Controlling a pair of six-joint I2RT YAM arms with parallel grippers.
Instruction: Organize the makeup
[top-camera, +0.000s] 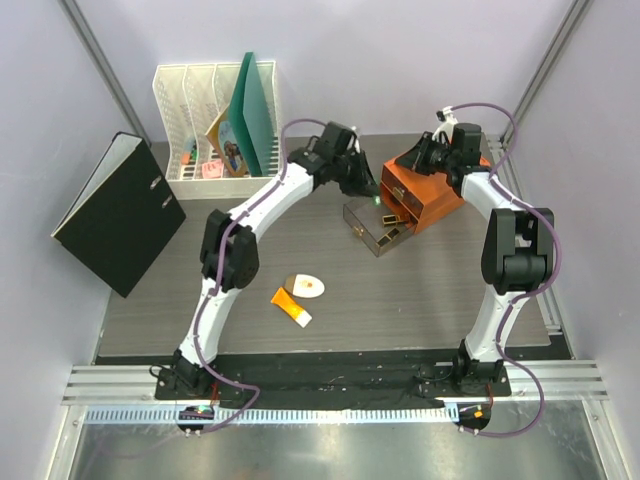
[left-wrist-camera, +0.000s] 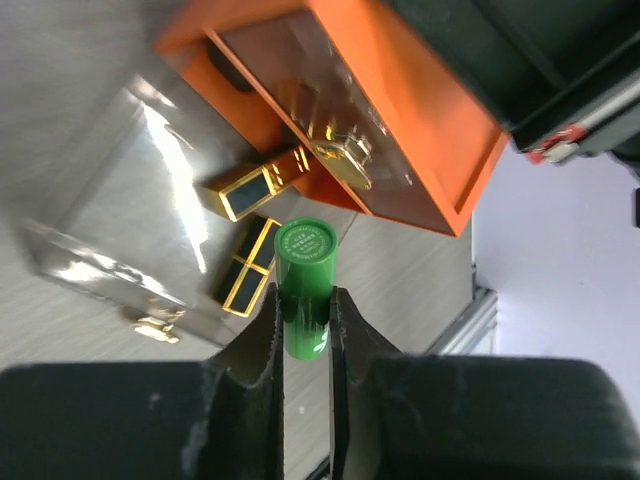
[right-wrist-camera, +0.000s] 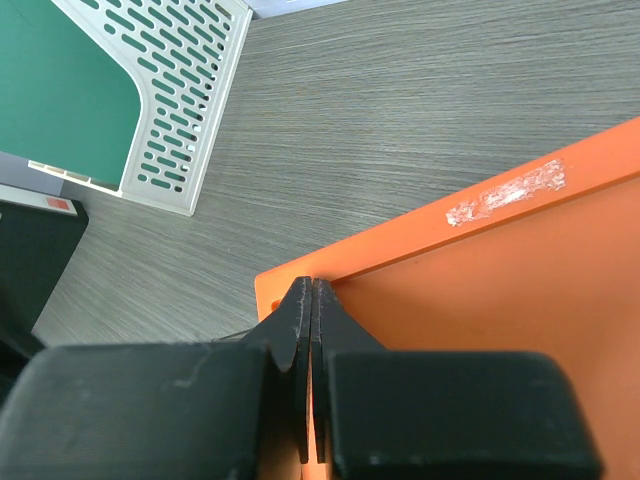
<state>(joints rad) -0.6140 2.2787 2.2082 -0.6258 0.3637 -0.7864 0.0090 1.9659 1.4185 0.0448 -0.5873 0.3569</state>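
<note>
- Two black-gold lipsticks (left-wrist-camera: 248, 268) lie in the clear drawer (left-wrist-camera: 110, 215) pulled out of the orange box (left-wrist-camera: 400, 110), one close under the box front and the other beside the green tube.
- Left pincer (left-wrist-camera: 306, 300) pinches the green tube (left-wrist-camera: 305, 265) between its fingers, with the tube's round end sticking out past the fingertips.
- From above, that tube (top-camera: 376, 199) hangs over the open drawer (top-camera: 372, 228), just in front of the box (top-camera: 435, 190); whether it touches the drawer I cannot tell.
- Right pincer (right-wrist-camera: 311, 300) has its fingers pressed together with nothing between them, at the edge of the box's top (right-wrist-camera: 480, 290).
- Near the middle of the bench (top-camera: 430, 300), well apart from the box, the white oval compact (top-camera: 305, 285) and the orange white-capped tube (top-camera: 290, 306) lie close together.
- Far left, a white file rack (top-camera: 195, 95) holds a green folder (top-camera: 255, 105), and a black binder (top-camera: 115, 215) leans beside it.
</note>
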